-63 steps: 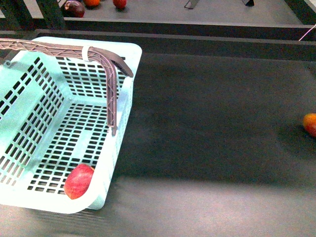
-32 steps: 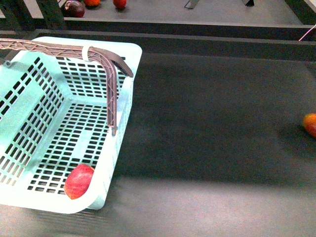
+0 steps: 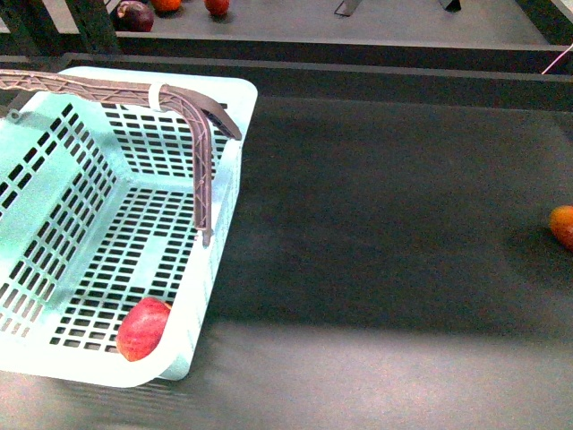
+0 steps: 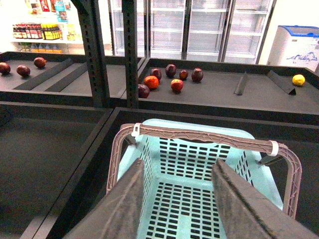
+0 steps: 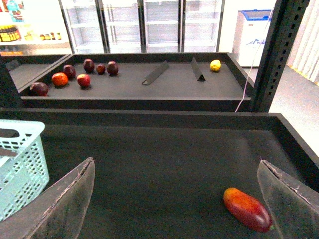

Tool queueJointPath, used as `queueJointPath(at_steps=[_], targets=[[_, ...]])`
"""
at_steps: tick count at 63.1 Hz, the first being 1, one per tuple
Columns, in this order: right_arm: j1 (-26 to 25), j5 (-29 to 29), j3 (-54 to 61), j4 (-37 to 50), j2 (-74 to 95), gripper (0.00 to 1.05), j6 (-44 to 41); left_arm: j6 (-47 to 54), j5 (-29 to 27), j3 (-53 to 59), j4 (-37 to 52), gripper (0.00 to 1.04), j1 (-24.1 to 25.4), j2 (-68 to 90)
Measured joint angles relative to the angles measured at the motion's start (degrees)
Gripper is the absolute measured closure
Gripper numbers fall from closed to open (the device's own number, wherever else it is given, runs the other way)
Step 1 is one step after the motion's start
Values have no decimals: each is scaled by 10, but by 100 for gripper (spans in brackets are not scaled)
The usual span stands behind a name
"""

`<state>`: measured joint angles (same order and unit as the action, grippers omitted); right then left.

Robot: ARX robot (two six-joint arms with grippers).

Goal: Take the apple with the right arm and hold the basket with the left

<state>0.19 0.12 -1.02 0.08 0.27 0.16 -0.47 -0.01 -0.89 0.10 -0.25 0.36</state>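
Observation:
The pale mint-green basket (image 3: pixel 54 224) stands at the left of the dark shelf, with its grey-brown handle (image 3: pixel 201 143) swung up. The red apple (image 3: pixel 143 329) lies inside it, in the near right corner. Neither arm shows in the front view. In the left wrist view my left gripper (image 4: pixel 177 199) is open above the basket (image 4: pixel 189 159), one finger over each side of its floor; the apple is hidden there. In the right wrist view my right gripper (image 5: pixel 177 204) is open and empty over bare shelf, with the basket's corner (image 5: pixel 20 159) at one edge.
An elongated red-orange fruit (image 3: pixel 562 224) lies at the far right of the shelf and also shows near one right finger (image 5: pixel 246 209). The back shelf holds several red, orange and dark purple fruits (image 4: pixel 151 82), a yellow one (image 5: pixel 215 65) and dividers. A raised black rim (image 3: pixel 358 76) bounds the shelf.

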Motion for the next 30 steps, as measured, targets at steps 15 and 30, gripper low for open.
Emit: queueJointPath(at_steps=[15,30], targets=[[0,0,0,0,0,9,0,0,0,0,0,6,0,0],[0,0,0,0,0,9,0,1,0,0,0,7,0,0]])
